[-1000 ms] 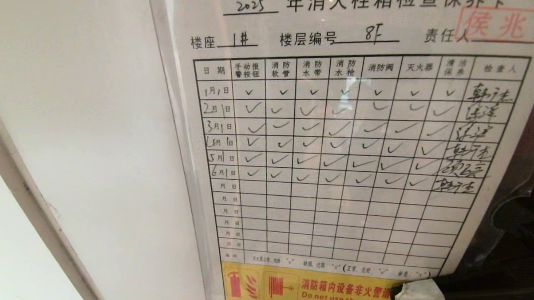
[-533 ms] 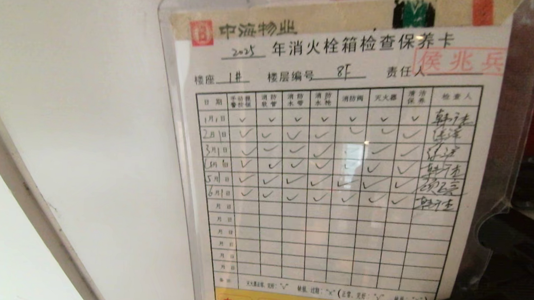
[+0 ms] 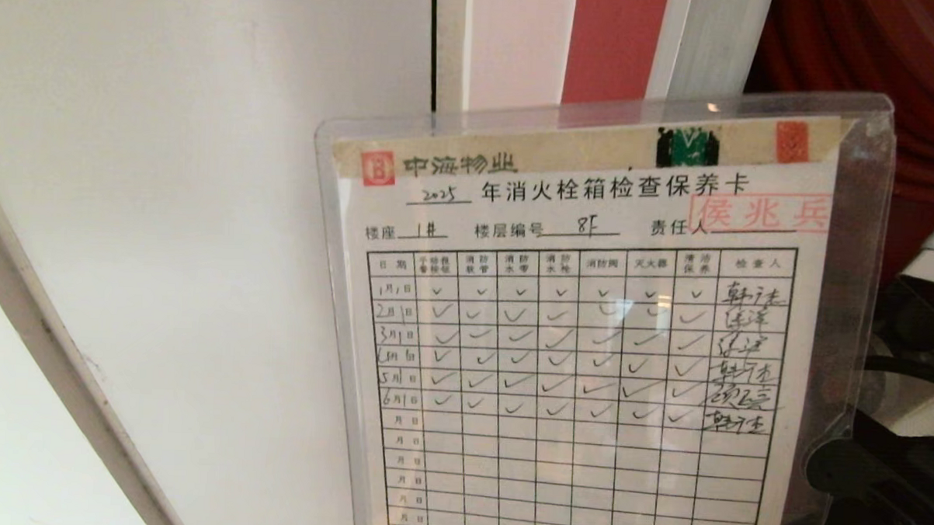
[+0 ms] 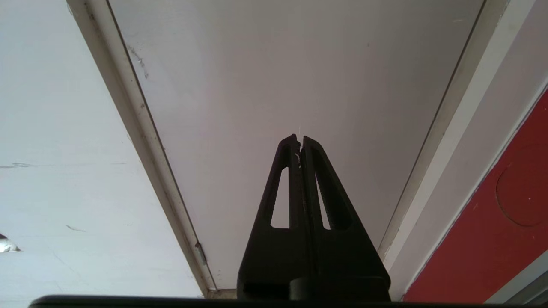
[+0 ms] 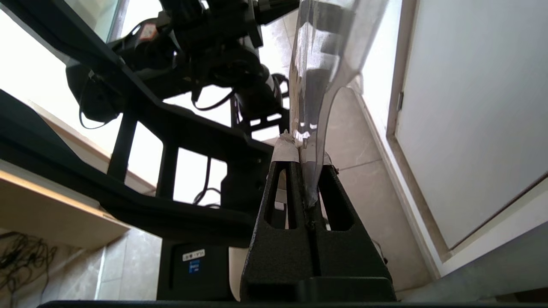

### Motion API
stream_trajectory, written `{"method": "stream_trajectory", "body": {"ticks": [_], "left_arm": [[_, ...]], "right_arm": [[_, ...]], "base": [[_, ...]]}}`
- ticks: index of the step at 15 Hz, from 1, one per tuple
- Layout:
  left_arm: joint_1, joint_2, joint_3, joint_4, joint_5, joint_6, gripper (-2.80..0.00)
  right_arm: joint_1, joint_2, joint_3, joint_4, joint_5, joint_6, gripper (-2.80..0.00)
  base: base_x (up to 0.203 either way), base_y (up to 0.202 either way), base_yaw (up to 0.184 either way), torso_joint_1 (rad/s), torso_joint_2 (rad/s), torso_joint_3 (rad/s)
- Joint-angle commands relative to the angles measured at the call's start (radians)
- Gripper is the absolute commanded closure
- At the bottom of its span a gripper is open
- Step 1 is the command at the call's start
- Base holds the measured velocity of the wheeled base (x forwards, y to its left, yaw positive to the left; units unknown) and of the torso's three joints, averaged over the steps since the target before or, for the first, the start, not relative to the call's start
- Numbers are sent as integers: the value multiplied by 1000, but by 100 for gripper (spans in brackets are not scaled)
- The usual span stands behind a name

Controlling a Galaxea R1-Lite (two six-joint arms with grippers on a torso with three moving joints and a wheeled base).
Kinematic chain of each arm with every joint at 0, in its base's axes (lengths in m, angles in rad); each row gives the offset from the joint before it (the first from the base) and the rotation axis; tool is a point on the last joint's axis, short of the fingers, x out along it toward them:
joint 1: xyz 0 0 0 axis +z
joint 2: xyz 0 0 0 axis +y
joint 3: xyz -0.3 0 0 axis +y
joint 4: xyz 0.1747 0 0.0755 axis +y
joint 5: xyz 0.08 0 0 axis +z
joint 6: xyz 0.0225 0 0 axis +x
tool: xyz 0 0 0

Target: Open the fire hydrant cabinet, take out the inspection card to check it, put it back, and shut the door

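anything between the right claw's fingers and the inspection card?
Only the card's clear plastic sleeve. In the right wrist view the right claw is shut on the sleeve's edge; the inspection card sits inside it.

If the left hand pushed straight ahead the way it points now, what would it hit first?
Most likely the plain white flat panel: the shut left hand points squarely at it in the left wrist view, with nothing visible between. How far off it is cannot be judged.
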Motion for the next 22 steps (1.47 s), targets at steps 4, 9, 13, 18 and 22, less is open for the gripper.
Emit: {"method": "stream_trajectory", "body": {"ticks": [4, 9, 13, 18, 22], "left_arm": [[0, 1, 0, 0, 0, 0, 0], [0, 1, -1, 0, 0, 0, 0], [0, 1, 0, 0, 0, 0, 0], [0, 1, 0, 0, 0, 0, 0], [0, 1, 0, 0, 0, 0, 0]], "right_arm": [[0, -9, 17, 1, 4, 0, 0], [0, -17, 18, 1, 4, 1, 0], [-1, -61, 38, 3, 3, 6, 0], [-7, -258, 86, 5, -100, 142, 0], [-7, -467, 128, 32, -265, 310, 0]], "base": [[0, 0, 0, 0, 0, 0], [0, 0, 0, 0, 0, 0], [0, 0, 0, 0, 0, 0], [0, 0, 0, 0, 0, 0], [0, 0, 0, 0, 0, 0]]}}
